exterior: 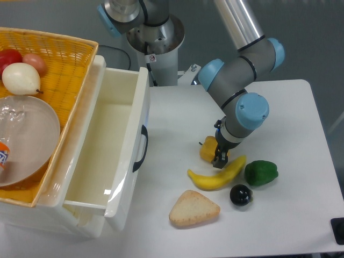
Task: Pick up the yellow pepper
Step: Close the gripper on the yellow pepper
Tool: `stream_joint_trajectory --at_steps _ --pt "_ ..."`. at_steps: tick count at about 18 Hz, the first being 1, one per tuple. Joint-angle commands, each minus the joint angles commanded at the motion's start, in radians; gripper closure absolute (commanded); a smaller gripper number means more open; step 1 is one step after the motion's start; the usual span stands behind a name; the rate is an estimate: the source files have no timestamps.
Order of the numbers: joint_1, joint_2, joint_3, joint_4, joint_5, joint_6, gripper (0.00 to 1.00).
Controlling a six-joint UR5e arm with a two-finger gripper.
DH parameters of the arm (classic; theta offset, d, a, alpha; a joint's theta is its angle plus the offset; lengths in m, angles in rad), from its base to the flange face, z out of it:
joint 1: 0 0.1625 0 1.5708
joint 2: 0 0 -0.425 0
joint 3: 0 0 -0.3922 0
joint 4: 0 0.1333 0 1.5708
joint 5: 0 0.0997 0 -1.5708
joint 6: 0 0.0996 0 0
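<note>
Gripper down on the yellow pepper, mid-table

Nearest me: one bread wedge (pixel 194 209), one black ball (pixel 241 195), one banana (pixel 216 174), one green pepper (pixel 261 172). Behind the banana, one lumpy yellow pepper (pixel 207 150), gripper (pixel 220 160) against it; I cannot tell its jaws' state.

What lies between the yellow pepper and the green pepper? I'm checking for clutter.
In the camera view, the claw and the banana's upper tip lie between the yellow pepper and green pepper.

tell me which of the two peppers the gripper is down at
The yellow pepper. The gripper sits right at its side, partly covering it, just above the banana. The green pepper lies apart, past the banana's tip, with nothing near it but the banana and the dark round fruit.
</note>
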Motion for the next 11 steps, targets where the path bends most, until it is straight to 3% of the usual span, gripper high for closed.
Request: stream_joint_trajectory --at_steps 1,4,7,9,11 --pt "0.0 0.0 0.002 0.0 0.0 -0.003 0.08" --pt "0.0 0.002 0.002 -0.002 0.002 -0.027 0.52" --pt "-0.003 0.003 0.006 -0.003 0.003 -0.07 0.85" --pt "-0.006 0.003 0.017 -0.003 0.003 -0.1 0.96" --pt "-0.009 0.005 0.032 -0.006 0.006 -0.121 1.0"
